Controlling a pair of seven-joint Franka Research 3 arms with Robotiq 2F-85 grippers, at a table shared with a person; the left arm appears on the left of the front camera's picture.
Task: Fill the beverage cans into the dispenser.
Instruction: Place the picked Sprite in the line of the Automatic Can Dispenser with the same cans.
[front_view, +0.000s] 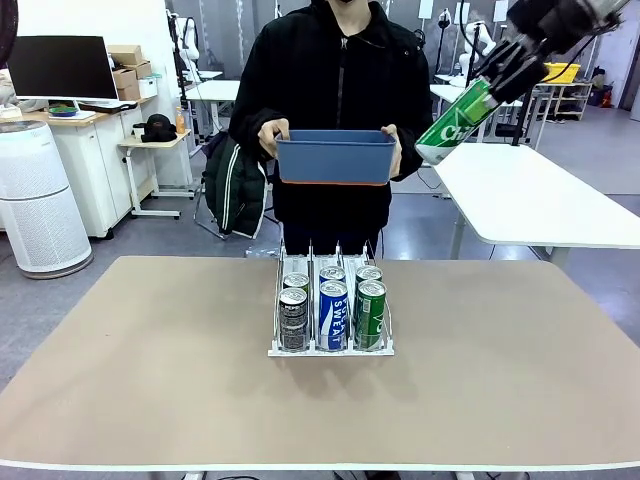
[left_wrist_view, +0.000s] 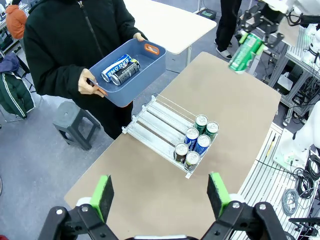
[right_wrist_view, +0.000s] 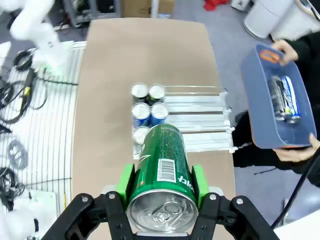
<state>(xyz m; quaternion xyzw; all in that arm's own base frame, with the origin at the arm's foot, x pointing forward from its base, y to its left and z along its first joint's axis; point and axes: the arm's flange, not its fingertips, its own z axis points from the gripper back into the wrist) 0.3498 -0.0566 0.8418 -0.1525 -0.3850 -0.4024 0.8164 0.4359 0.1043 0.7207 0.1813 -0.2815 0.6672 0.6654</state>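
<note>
The bench (front_view: 140, 350) lies bare on both sides of the dispenser (front_view: 330, 352) and in front of it. Six cans (front_view: 333, 302) fill the near ends of its three lanes; the far ends stand open from above. Just past them a person (front_view: 340, 70) holds a bin (front_view: 335, 160), closing the far side.

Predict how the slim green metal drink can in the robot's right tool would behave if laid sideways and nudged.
The slim green metal drink can is a smooth cylinder, so it would probably roll. Its glossy wall may slip unless the right tool squeezes firmly. Upright, its tall narrow shape looks tippy.
</note>
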